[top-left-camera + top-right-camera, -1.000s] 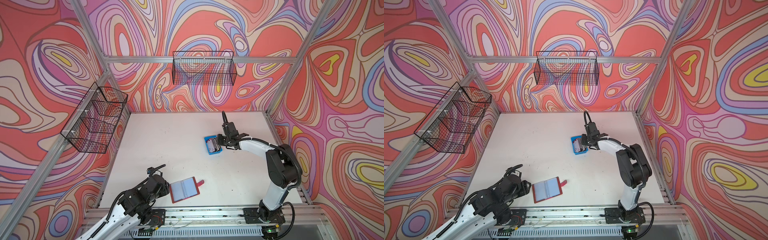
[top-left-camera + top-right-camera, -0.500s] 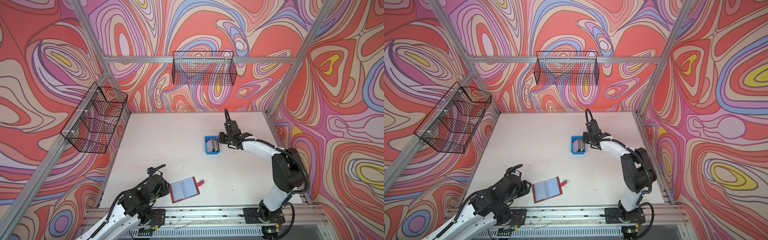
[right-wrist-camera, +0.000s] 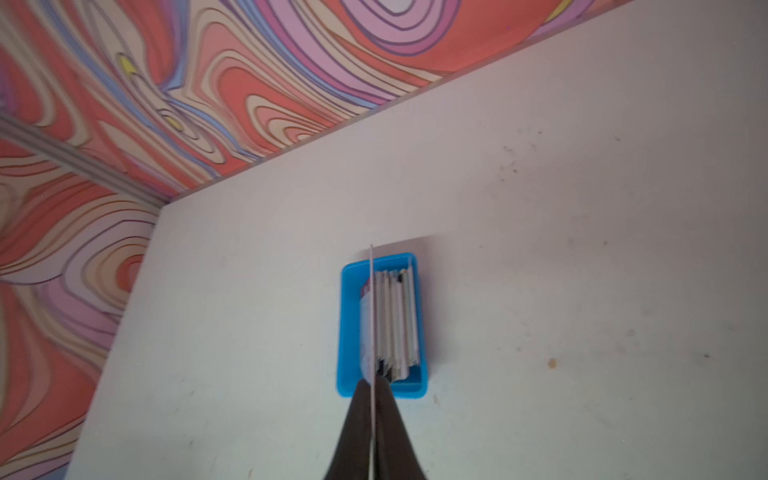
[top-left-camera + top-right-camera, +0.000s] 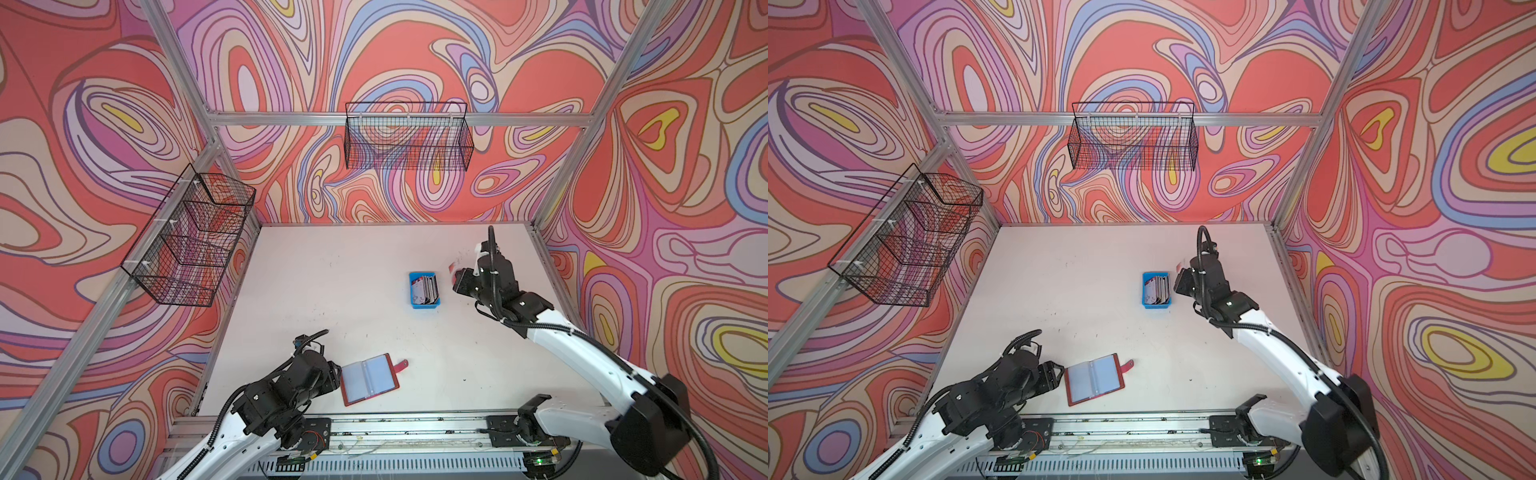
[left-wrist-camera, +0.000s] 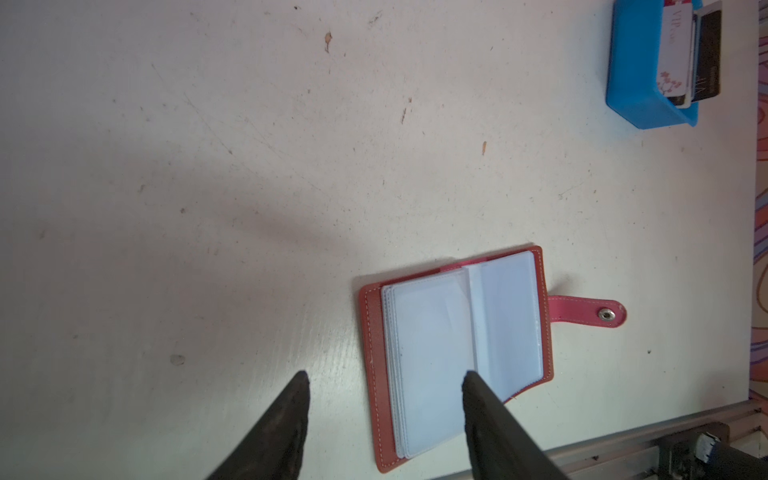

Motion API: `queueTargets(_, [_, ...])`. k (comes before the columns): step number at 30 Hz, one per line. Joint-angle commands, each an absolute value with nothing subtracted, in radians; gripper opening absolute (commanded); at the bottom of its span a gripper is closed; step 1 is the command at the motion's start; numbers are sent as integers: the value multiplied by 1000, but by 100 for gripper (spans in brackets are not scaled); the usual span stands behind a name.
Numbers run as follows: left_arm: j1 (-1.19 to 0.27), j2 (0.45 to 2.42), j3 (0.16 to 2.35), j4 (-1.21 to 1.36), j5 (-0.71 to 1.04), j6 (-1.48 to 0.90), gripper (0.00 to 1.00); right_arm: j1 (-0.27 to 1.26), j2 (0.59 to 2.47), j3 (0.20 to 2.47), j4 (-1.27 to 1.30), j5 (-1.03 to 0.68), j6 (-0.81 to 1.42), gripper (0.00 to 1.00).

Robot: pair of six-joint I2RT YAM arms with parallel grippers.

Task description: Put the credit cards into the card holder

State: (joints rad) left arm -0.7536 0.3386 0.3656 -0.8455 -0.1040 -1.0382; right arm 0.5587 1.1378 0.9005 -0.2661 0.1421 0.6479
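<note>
Progress: early. No card sits in the card holder (image 5: 457, 332) yet; every clear sleeve that shows is empty.

- Right tool (image 3: 374, 384): clamped together on a single card (image 3: 372, 291), seen edge-on in the right wrist view, raised clear above the blue tray (image 3: 348, 324).
- The other credit cards (image 3: 395, 324) stand on edge, packed in that tray, at mid-tabletop (image 4: 332, 291), well apart from the holder.
- Card holder lies open and flat near the front edge, strap out to one side.
- Left tool (image 5: 385, 376): fingers apart, gripping nothing, one over a sleeve page, one beside the cover. Contact: cannot tell.

Left to do, by my reading: carry, insert, repeat.

Materials: cards thin, rigid, glossy, white with red and dark print. Holder has a red grained cover with pale stitching, a metal snap and limp translucent sleeves. Tray is matte moulded plastic. Tabletop is white and scuffed.
</note>
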Motion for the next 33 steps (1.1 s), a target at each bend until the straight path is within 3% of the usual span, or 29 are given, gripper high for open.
queueTargets(1, [-758,289,388,-918,-120,-1091,60,746,1049,798,-199,232,786,0])
queueTargets(6, [-758,190,373,-963,-100,-1157,61,1053,1014,580,60,390,924,0])
queueTargets(12, [-758,149,362,-963,-60,-1188,61,1266,1216,529,288,446,990,0])
queueTargets(20, [-758,213,296,-847,34,-1209,60,1349,1461,515,524,446,1059,0])
queueTargets(33, [-758,320,263,-742,63,-1207,61,1348,1675,513,733,388,1102,0])
